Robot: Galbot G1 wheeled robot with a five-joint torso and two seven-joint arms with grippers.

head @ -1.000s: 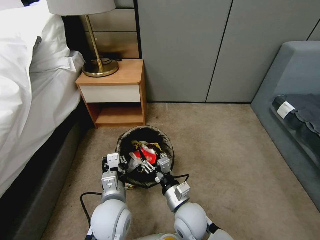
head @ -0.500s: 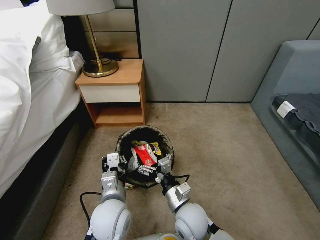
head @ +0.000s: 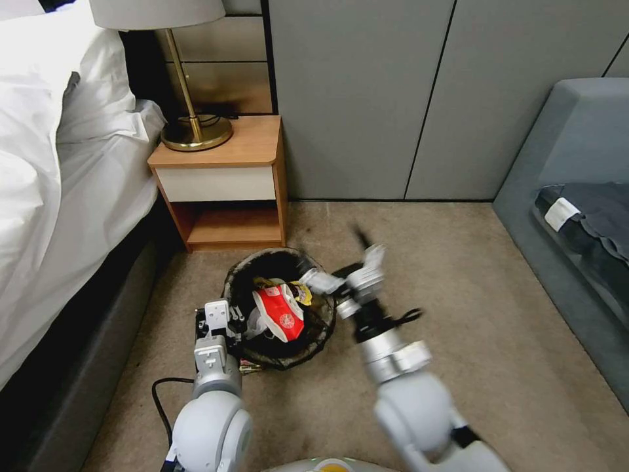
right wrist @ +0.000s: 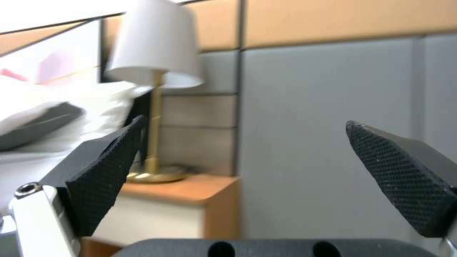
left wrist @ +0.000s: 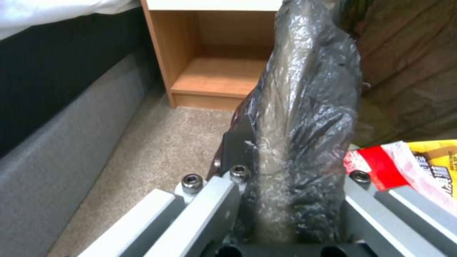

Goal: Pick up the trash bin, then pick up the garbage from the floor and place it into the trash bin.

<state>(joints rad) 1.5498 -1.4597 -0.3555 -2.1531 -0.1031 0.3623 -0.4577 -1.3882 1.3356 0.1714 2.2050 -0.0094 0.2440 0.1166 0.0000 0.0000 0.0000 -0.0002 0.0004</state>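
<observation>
Head view: trash bin (head: 280, 308) on the carpet before the nightstand (head: 226, 178), red-and-white wrapper (head: 280, 316) and yellow scraps lying inside. My left gripper (head: 226, 319) is clamped on the bagged near rim. My right gripper (head: 339, 267) hangs just beyond the bin's right edge, jaws spread wide, empty. Drop looks done; next I'd need another scrap on the floor, none in sight

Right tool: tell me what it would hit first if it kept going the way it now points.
The open right tool faces the grey wall panel, with the nightstand and lamp off to one side. Nothing shows between its fingers, so the wall probably comes first, though depth is unclear.
</observation>
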